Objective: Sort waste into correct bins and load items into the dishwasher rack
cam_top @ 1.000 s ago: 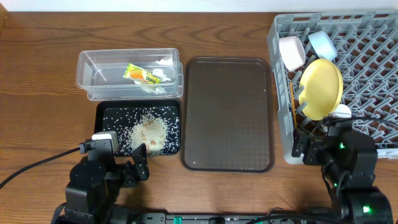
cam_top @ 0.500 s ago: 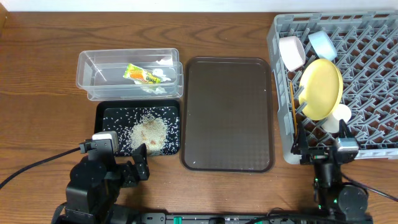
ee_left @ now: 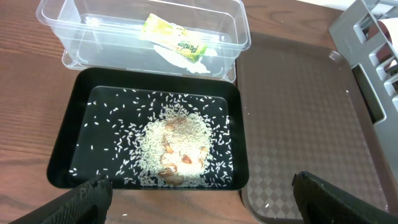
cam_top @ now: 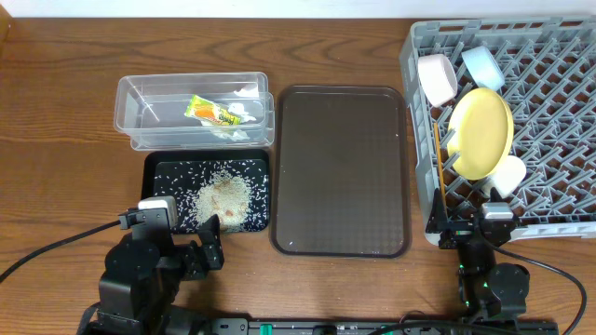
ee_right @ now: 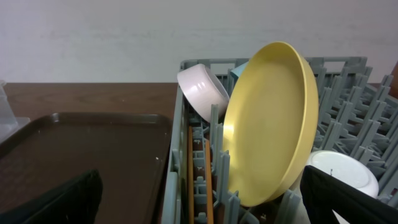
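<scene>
The grey rack (cam_top: 549, 112) at the right holds the yellow plate (cam_top: 481, 130) on edge, a white bowl (cam_top: 436, 78), a light blue bowl (cam_top: 483, 65), a small white cup (cam_top: 509, 173) and two chopsticks (cam_top: 438, 154). The clear tub (cam_top: 140, 121) holds the green-and-orange wrapper (cam_top: 212, 113) and white paper (cam_top: 244, 112). The black tray (cam_top: 149, 200) holds rice and scraps (cam_top: 223, 197). My left gripper (cam_top: 182, 249) is open and empty just in front of the black tray (ee_left: 68, 149). My right gripper (cam_top: 475, 233) is open and empty at the rack's front left corner, facing the plate (ee_right: 267, 124) and chopsticks (ee_right: 190, 168).
The larger brown serving tray (cam_top: 343, 167) lies between the black tray and the rack, and it also shows in the left wrist view (ee_left: 298, 112) and the right wrist view (ee_right: 81, 143). A black cable (cam_top: 47, 247) runs across the front left of the table.
My right arm has turned its gripper but stays at the rack's front left corner. The white cup stays in the rack beside the plate. The left arm has not moved.
</scene>
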`<state>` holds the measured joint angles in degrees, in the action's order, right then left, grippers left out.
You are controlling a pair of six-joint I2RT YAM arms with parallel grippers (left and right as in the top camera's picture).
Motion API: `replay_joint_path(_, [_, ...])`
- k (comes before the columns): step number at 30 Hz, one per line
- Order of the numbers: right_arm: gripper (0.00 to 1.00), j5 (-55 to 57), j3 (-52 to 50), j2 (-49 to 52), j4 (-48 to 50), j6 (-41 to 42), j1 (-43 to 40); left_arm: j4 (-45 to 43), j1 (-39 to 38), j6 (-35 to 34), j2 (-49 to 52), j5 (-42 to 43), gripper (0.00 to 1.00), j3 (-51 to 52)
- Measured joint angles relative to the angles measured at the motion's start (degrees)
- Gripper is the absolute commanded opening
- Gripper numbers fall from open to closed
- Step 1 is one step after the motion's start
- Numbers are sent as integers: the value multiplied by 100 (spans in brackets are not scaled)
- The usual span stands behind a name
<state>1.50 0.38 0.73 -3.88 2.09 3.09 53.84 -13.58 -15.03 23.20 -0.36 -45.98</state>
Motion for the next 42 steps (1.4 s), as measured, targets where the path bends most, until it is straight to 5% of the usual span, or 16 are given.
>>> replay_joint_path(29, [99,2,0,0,0,0,0,48,2,17,-26,0,95,52])
replay_joint_path(42, [99,2,0,0,-4,0,0,-3130,660,623,-1803,0,95,2957])
